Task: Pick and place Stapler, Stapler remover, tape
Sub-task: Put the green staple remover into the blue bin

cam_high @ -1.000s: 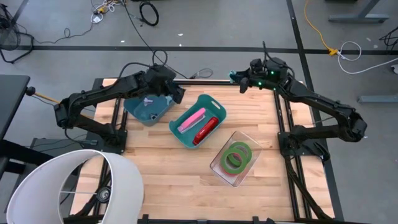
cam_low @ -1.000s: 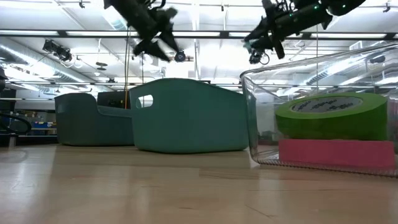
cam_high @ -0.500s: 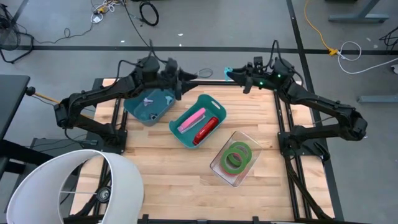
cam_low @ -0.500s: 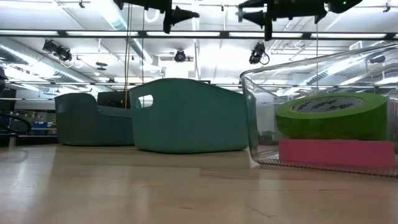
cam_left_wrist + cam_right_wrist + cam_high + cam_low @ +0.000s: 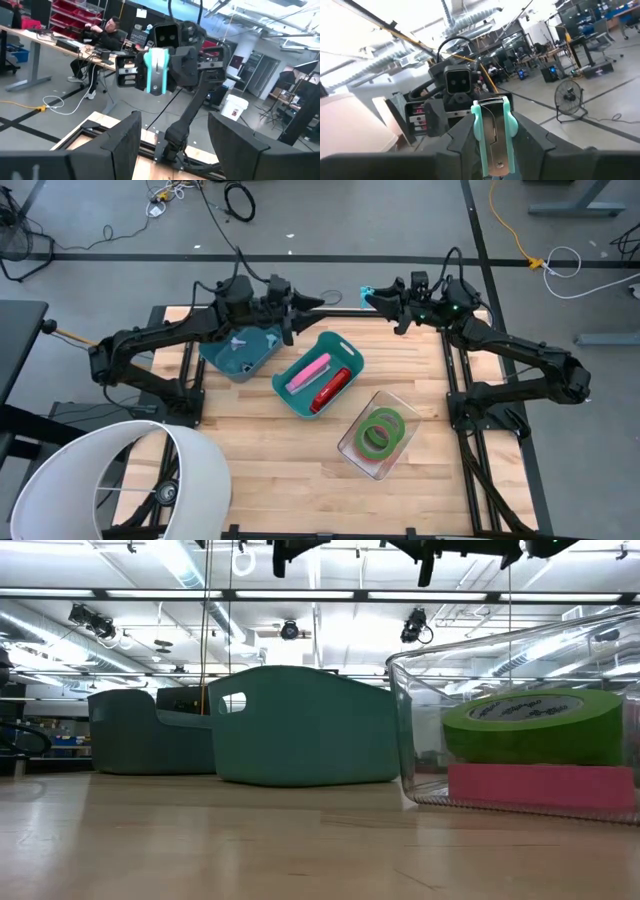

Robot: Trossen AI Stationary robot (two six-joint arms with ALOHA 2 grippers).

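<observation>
My right gripper (image 5: 378, 300) hangs high over the table's far edge, shut on a mint-green stapler remover (image 5: 492, 132) that also shows in the left wrist view (image 5: 155, 70). My left gripper (image 5: 312, 303) faces it from the left, level and open, with nothing between its fingers (image 5: 122, 145). A pink stapler (image 5: 308, 370) and a red stapler (image 5: 332, 387) lie in the teal bin (image 5: 345, 348). A green tape roll (image 5: 530, 725) lies on a pink-red roll (image 5: 540, 785) in the clear container (image 5: 352, 450). My right gripper pinches the stapler remover's two mint-green sides (image 5: 509, 125) between its two fingers (image 5: 532, 142). The fingers come about level from the table's right. The remover sticks out ahead of the fingertips, lifted clear of everything.
A blue-grey bin (image 5: 222, 360) with a small pale item stands left of the teal bin. A large white round shade (image 5: 120, 480) overlaps the table's near left corner. Bare wood lies along the near edge. A person (image 5: 107, 32) sits at a desk beyond the table.
Both grippers have risen and tipped up from slanting downward to about level, now pointing at each other over the far edge. My left gripper has gone up from above the blue-grey bin. My right gripper has kept the stapler remover.
</observation>
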